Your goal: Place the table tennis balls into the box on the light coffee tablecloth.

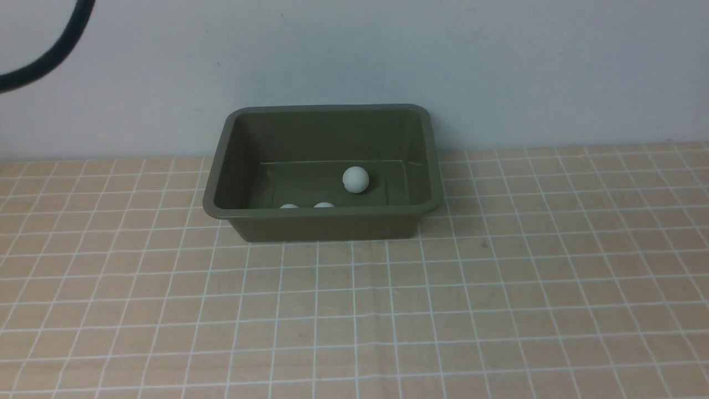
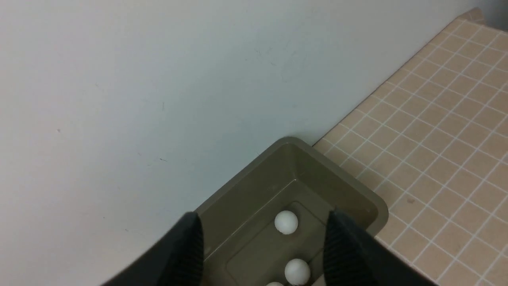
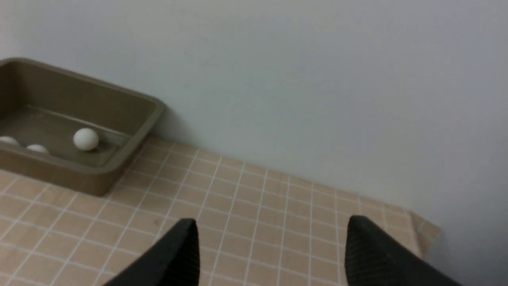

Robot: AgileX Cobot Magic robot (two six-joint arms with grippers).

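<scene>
peeking over box (image 1: 332,228) rim, two balls (image 1: 289,206) (image 1: 324,205) half hidden, left tool (image 2: 264,215) parted, right tool (image 3: 273,220) parted

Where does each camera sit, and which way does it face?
Front view: between the arms, facing forward at the box on the tablecloth; no arm shows.
Left wrist view: on the left arm, looking down into the box past the open left gripper.
Right wrist view: on the right arm, looking across the tablecloth past the open right gripper.
Shared: all show the balls in the box.
</scene>
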